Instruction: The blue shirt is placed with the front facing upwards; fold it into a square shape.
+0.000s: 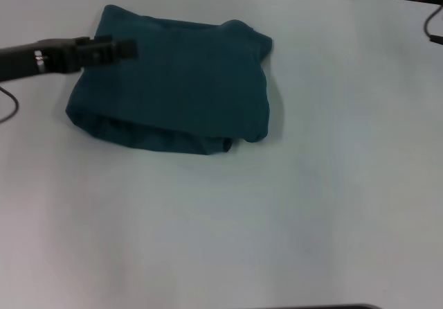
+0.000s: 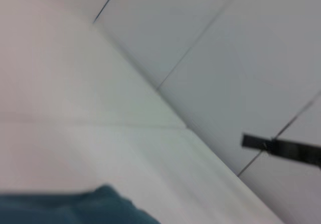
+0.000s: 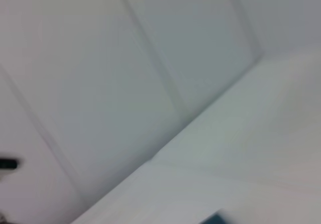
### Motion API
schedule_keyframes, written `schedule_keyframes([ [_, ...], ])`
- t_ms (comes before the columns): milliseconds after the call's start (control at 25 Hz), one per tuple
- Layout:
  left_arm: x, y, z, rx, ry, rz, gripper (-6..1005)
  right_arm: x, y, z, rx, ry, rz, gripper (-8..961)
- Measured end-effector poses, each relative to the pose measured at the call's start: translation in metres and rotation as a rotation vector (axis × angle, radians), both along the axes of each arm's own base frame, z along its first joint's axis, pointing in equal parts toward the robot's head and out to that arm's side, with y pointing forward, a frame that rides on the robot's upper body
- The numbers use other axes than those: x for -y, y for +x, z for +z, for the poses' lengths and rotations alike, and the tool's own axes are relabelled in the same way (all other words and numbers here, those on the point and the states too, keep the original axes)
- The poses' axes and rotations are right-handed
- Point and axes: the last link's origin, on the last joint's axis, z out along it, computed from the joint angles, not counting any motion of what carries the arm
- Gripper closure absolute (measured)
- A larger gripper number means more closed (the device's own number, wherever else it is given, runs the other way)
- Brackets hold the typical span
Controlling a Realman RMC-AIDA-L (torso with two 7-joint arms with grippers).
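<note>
The blue shirt [image 1: 173, 87] lies folded roughly square on the counter [image 1: 291, 212], left gripper [image 1: 124, 48] hovering over its left edge, jaws unreadable; next comes, likely, final tidying.

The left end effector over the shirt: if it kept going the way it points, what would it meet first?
Probably just more of the blue shirt. The left end effector points across it, though its height above the cloth is unclear.

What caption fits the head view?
Left gripper over the folded blue shirt's left edge on the white table; right arm unseen.
</note>
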Motion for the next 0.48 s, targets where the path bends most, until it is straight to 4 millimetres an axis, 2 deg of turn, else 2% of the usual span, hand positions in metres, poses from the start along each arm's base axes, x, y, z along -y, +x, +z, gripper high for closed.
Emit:
schedule_keyframes([
  [40, 0.003, 0.000, -0.005, -0.009, 0.031, -0.039, 133, 0.006, 0.007, 0.003, 0.007, 0.060, 0.035, 368],
  [160, 0.014, -0.005, -0.014, -0.025, 0.104, -0.109, 134, 0.031, 0.026, 0.011, 0.031, 0.144, 0.128, 185],
  [400, 0.050, -0.024, -0.030, 0.008, 0.199, -0.196, 135, 0.103, 0.075, 0.010, 0.062, 0.173, 0.184, 14],
  [480, 0.064, -0.030, -0.033, 0.039, 0.227, -0.221, 136, 0.124, 0.083, 0.008, 0.036, 0.185, 0.198, 14],
])
